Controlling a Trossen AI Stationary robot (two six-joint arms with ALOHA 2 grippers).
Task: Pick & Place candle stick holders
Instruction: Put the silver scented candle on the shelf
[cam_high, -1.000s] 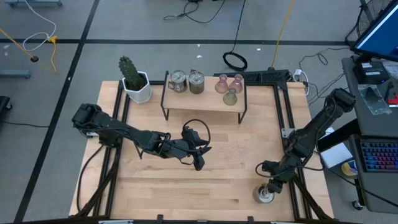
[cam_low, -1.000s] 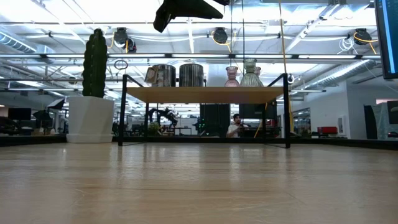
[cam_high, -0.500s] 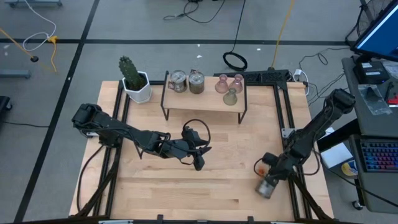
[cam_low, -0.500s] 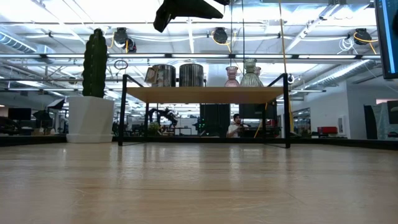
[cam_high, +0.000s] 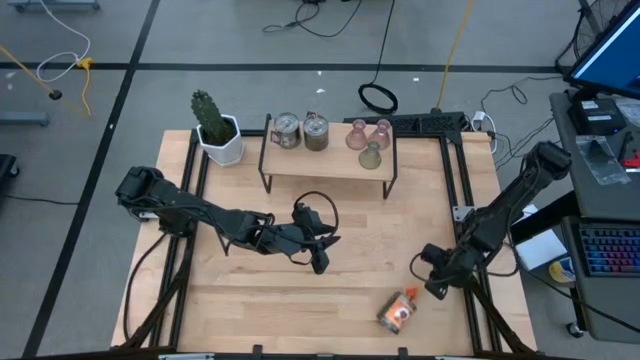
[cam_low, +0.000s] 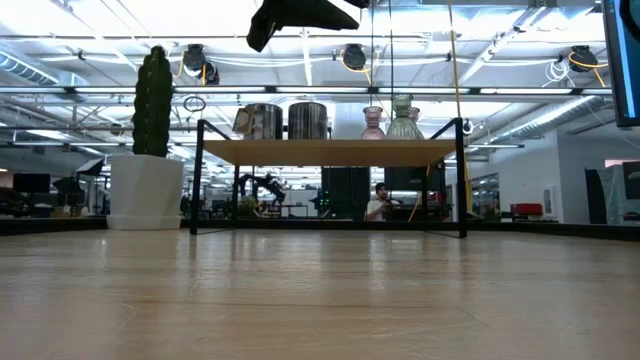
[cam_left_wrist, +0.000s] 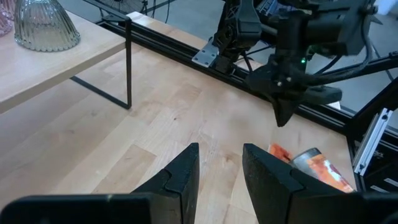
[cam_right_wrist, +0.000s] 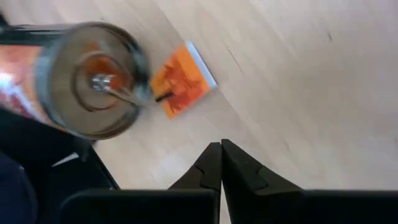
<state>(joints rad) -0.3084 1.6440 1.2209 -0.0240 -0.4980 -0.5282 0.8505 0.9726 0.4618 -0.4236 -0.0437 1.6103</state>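
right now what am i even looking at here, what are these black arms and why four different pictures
These are two robot arms at a wooden table, each ending in a two-finger pincer. One picture looks straight down, one looks level across the tabletop, and two come from cameras on the arms' wrists.

At the far edge a small shelf carries two silver holders and three glass holders. A potted cactus stands beside it.

The left pincer is over the middle of the table, fingers slightly apart, holding nothing. The right pincer is near the table's right edge, shut and empty. A third silver holder lies tipped on its side close to it, free on the wood, with a small orange tag beside it.
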